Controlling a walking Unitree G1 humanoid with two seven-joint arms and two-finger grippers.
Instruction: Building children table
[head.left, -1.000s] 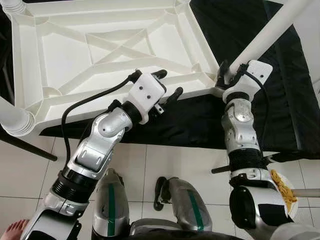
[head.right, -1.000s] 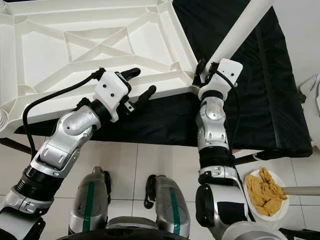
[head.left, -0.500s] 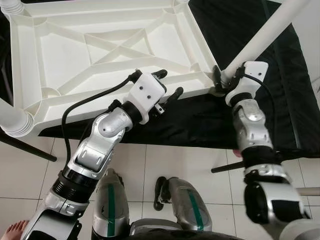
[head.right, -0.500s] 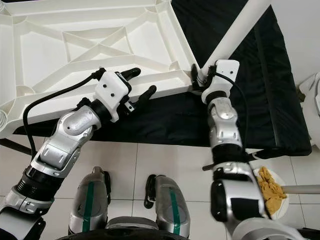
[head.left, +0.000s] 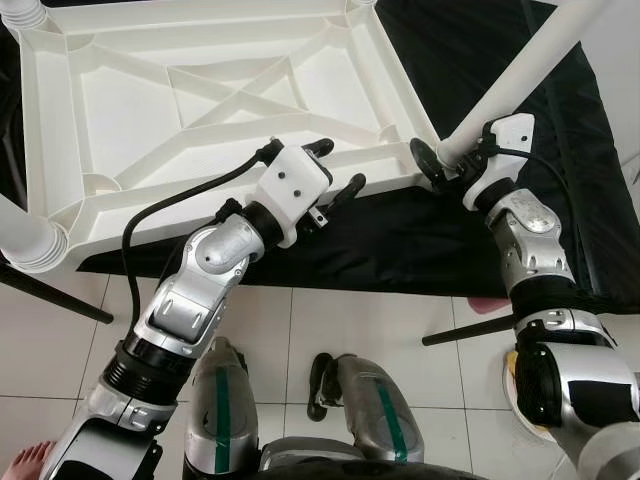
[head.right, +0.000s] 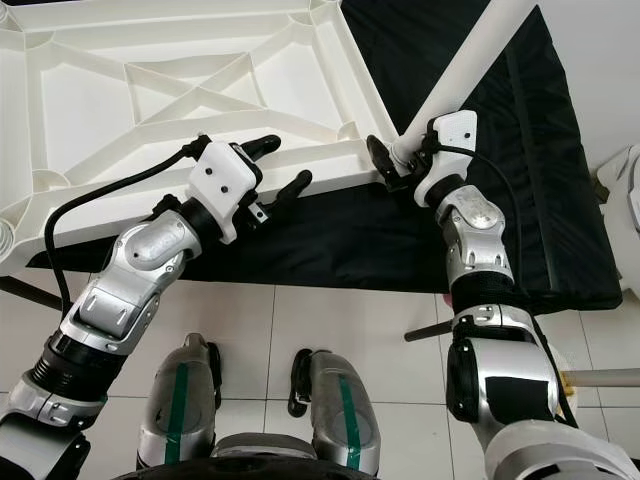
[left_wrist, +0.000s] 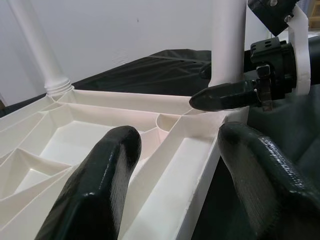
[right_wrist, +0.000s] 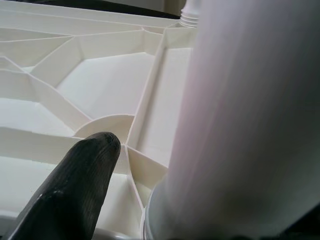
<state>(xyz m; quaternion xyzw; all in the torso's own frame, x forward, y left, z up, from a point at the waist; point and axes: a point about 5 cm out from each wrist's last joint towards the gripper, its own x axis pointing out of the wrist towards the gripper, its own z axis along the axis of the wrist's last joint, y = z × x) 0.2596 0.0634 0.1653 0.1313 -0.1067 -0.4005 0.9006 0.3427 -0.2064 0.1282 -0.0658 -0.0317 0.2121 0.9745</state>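
The white ribbed plastic tabletop (head.left: 200, 110) lay upside down on a black cloth (head.left: 520, 200), its near rim facing the robot. The step in hand looked to be seating a leg: the right pincer (head.left: 447, 160) was open round the lower end of the white plastic tube leg (head.left: 520, 75), which stood upright right at the tabletop's near right corner socket. The left pincer (head.left: 333, 172) was released, its fingers (left_wrist: 95, 185) straddling the near rim without gripping it. Next, the leg probably needed gripping again and turning further while the left pincer steadied the rim. Whether the leg's end had already entered the socket was hidden by the pincer; the leg's upper end and the other legs (head.left: 30, 240) were cut off.
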